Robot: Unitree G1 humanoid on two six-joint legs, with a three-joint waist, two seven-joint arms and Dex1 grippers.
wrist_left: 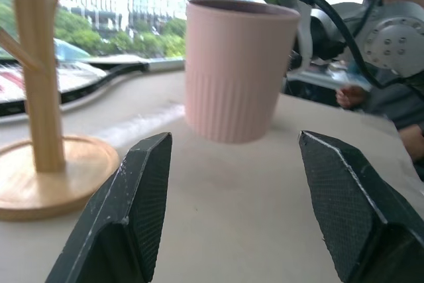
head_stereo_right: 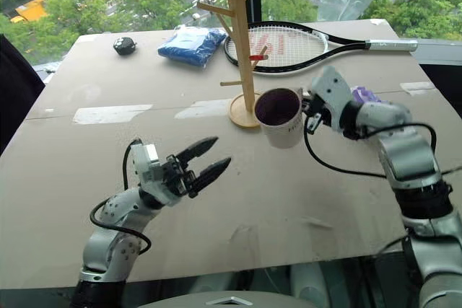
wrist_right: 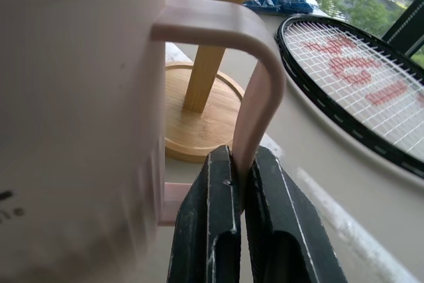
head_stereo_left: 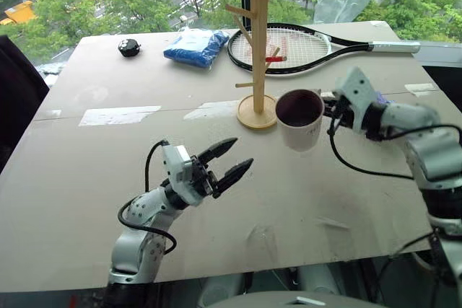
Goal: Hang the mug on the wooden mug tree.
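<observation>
Window-side table (head_stereo_left: 216, 200), trees beyond the glass. I've got the right gripper (wrist_right: 240, 183) pinched on the handle of the mug (head_stereo_left: 299, 119), held off the surface just beside the wooden mug tree (head_stereo_left: 258, 48). Ceramic: stiff, probably breakable, likely to swing on the handle. Left gripper (head_stereo_left: 227, 161) gapes empty. Tennis racket (head_stereo_left: 289, 47) behind the tree, open space in front.

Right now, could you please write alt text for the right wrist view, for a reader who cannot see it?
The right pincer is shut on the handle of the mug, whose pale body is close to the camera. Behind it stands the wooden mug tree on its round base, with a tennis racket lying on the table beyond.
</observation>
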